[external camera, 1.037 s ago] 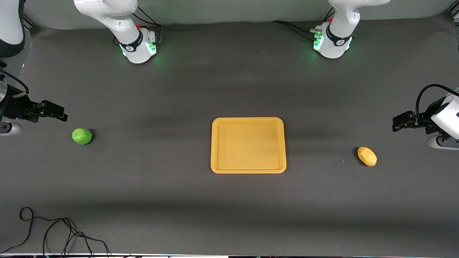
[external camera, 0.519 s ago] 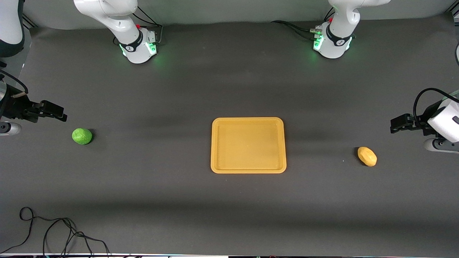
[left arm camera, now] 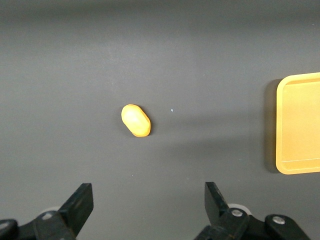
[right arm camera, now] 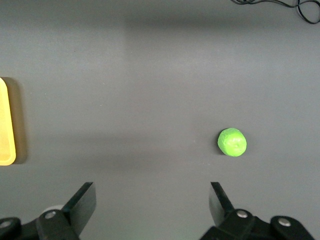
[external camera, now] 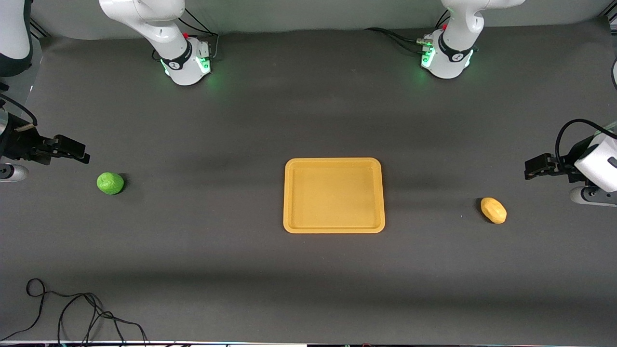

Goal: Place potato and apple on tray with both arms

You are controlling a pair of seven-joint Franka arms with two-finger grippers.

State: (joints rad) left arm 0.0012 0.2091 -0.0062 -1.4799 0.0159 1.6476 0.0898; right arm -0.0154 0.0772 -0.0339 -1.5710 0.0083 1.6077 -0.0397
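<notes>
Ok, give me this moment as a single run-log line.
tray: empty | apple: on table, right arm's end | potato: on table, left arm's end | left gripper: open, empty | right gripper: open, empty

A dark grey table is filling the scene, its mat matte and smooth. A thin black cable is lying in loose loops on it at the corner nearest the front camera, toward the right arm's end, trailing off the edge.

One potato, one apple, one tray, two arms, one cable.
</notes>
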